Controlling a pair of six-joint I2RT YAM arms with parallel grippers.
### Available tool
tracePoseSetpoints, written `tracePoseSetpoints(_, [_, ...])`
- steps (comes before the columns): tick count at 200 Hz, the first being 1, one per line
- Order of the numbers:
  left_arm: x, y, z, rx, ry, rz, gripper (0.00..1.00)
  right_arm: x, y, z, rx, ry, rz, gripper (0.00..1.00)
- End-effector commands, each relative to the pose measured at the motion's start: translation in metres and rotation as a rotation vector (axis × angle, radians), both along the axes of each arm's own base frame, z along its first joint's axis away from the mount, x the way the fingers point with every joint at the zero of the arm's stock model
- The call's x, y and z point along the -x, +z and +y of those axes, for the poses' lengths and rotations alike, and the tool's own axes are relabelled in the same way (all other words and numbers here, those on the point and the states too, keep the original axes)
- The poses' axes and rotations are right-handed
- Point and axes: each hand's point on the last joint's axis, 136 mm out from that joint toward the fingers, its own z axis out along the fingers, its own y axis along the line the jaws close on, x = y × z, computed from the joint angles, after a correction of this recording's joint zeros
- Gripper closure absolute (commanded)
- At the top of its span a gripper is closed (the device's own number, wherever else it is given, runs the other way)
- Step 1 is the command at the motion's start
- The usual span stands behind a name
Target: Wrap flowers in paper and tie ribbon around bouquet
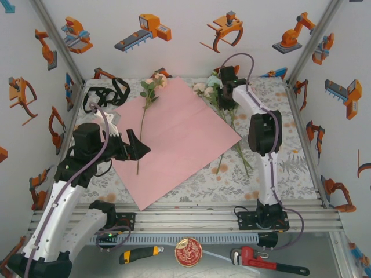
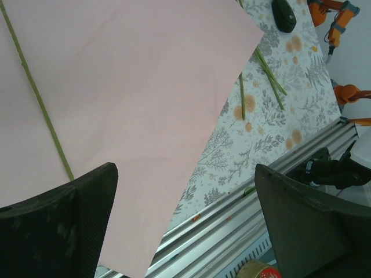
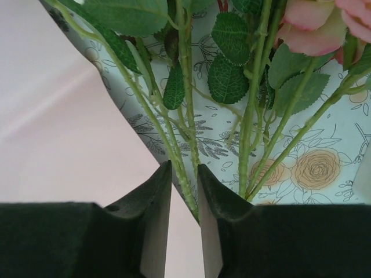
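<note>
White walls dotted with orange robot stickers box in a table covered by a grey-and-orange floral tablecloth [image 1: 290, 168]. The largest thing on it is the rectangular paper sheet [image 1: 179, 145], lying flat and diagonal at the centre with its pink side up.

The left gripper [image 1: 138, 146] hovers over the sheet's near-left part, its jaws wide apart and empty. The right gripper [image 1: 226, 87] reaches to the far right, down over the bunch of artificial pink, white and pale blue flowers [image 1: 210, 91]. The bunch lies just off the sheet's far-right edge, on the cloth. One single pink-headed stem [image 1: 145, 110] already lies on the sheet's left half. The floppy black ribbon [image 1: 107, 92] sits in a heap at the far left, right beside the sheet's edge.

I judge this to be the loading step, moving stems onto the sheet before any rolling. The next move calls for a firm pinch on a thin stem, then a lift leftward.

The right wrist view gives what the overhead cannot. There the fingers [image 3: 156, 202] stand a narrow slot apart, with a green stem running between them. Whether they pinch it, I cannot tell.
</note>
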Motion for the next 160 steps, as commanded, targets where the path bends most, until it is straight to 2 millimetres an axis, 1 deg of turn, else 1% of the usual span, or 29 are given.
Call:
tracePoseSetpoints(1, [-0.006, 0.014, 0.001, 0.011, 0.018, -0.044, 0.08, -0.003, 0.003, -0.009, 0.001, -0.001, 0.008, 0.75])
tracePoseSetpoints(23, [-0.008, 0.012, 0.002, 0.010, 0.032, -0.041, 0.07, -0.002, -0.008, -0.010, -0.006, -0.005, 0.035, 0.75])
tracePoseSetpoints(40, [-0.010, 0.011, 0.002, 0.007, 0.034, -0.040, 0.07, -0.001, -0.016, -0.005, -0.028, 0.000, 0.053, 0.75])
tracePoseSetpoints(57, [-0.012, 0.009, 0.001, 0.004, 0.030, -0.032, 0.07, 0.000, -0.025, -0.006, -0.033, -0.004, 0.071, 0.75])
tracePoseSetpoints(77, [-0.013, 0.008, 0.001, 0.002, 0.033, -0.024, 0.07, 0.000, -0.030, -0.006, -0.038, -0.011, 0.080, 0.75])
tracePoseSetpoints(94, [-0.014, 0.006, 0.001, 0.001, 0.034, -0.019, 0.07, -0.001, -0.031, -0.005, -0.038, -0.010, 0.079, 0.75])
tracePoseSetpoints(100, [-0.014, 0.005, 0.001, -0.001, 0.035, -0.018, 0.07, -0.002, -0.031, -0.005, -0.038, -0.009, 0.077, 0.76])
tracePoseSetpoints(104, [-0.014, 0.005, 0.001, -0.001, 0.036, -0.019, 0.07, -0.003, -0.031, -0.005, -0.038, -0.008, 0.076, 0.79])
tracePoseSetpoints(122, [-0.014, 0.005, 0.001, -0.003, 0.037, -0.019, 0.06, -0.007, -0.023, -0.007, -0.029, -0.003, 0.056, 0.90])
tracePoseSetpoints(135, [-0.015, 0.005, 0.003, -0.007, 0.046, -0.021, 0.06, -0.009, -0.011, -0.007, -0.016, 0.014, 0.033, 0.96])
tracePoseSetpoints(153, [-0.016, 0.003, 0.006, -0.017, 0.064, -0.022, 0.05, -0.011, 0.012, -0.009, 0.008, 0.042, -0.007, 0.98])
tracePoseSetpoints(160, [-0.017, 0.003, 0.007, -0.022, 0.073, -0.025, 0.04, -0.012, 0.024, -0.010, 0.024, 0.050, -0.032, 0.98])
